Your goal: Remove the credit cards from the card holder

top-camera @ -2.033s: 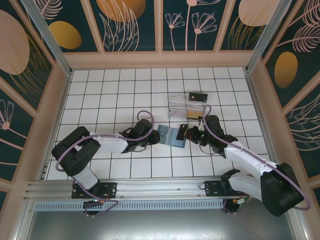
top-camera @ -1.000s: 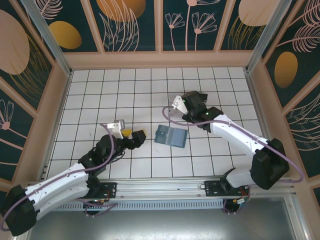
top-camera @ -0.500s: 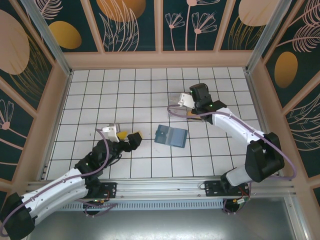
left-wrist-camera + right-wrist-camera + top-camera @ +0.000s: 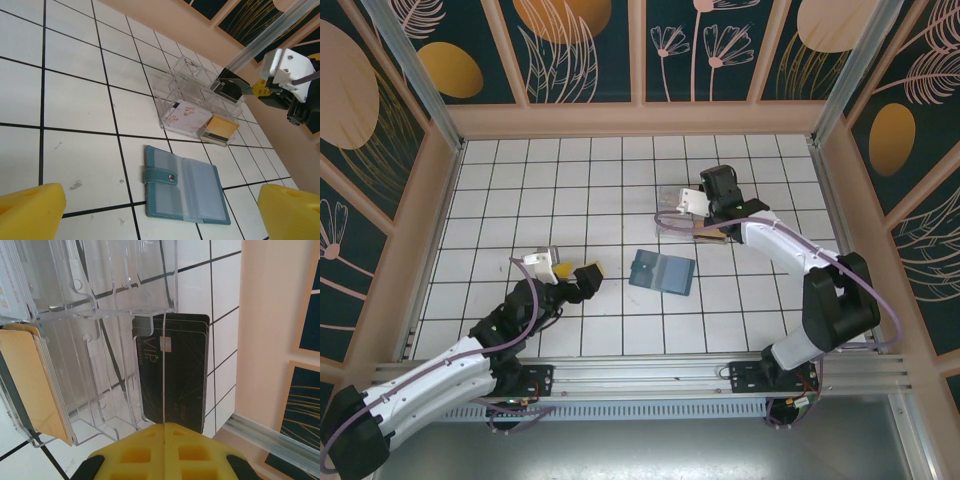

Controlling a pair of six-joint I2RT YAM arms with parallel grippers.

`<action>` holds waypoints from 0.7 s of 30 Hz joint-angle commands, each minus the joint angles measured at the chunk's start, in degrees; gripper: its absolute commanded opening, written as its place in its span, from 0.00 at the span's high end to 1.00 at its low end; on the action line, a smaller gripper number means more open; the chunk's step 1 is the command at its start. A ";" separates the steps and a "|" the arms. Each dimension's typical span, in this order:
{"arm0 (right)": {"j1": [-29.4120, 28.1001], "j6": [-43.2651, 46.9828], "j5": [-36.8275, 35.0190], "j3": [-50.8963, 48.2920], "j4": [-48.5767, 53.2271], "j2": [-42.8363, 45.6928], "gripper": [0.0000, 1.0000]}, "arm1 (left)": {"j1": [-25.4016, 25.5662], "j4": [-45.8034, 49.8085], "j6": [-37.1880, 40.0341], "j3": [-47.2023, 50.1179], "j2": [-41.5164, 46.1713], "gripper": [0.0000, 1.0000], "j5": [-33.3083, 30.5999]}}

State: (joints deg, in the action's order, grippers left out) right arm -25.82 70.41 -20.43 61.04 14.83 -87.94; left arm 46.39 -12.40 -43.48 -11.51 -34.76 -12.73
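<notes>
Right gripper (image 4: 164,427) now over clear box (image 4: 107,390), closed

Clear plastic box (image 4: 668,200) upper centre-right of top frame, on white-tiled worktop (image 4: 570,180); slotted dividers inside. Black grid lines on tiles; faint scuff marks (image 4: 76,185) lower left of left wrist frame. Peach-framed walls, dark teal floral panels (image 4: 590,50). Aluminium rail (image 4: 640,375) along bottom.
</notes>
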 commanded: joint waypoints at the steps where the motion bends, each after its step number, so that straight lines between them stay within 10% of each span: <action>1: 1.03 0.86 1.18 1.73 -1.51 -1.13 1.00 | -0.18 0.54 1.23 0.54 0.05 0.01 -1.07; 13: 1.61 0.43 0.50 0.86 -3.32 -2.30 0.99 | -0.18 0.42 1.23 0.68 0.05 0.01 -1.07; 16: 1.64 0.26 -0.58 0.17 -5.39 -3.06 0.76 | -0.16 0.67 1.29 0.64 0.13 0.01 -1.09; 21: 1.65 0.08 -1.32 0.40 -7.35 -3.94 0.75 | -0.16 0.58 1.34 0.70 0.13 0.01 -1.16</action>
State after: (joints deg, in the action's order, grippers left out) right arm -24.60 70.59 -20.93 61.04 10.09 -91.24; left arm 46.39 -11.88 -43.48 -11.40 -34.76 -12.73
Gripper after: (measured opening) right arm 0.252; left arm 0.985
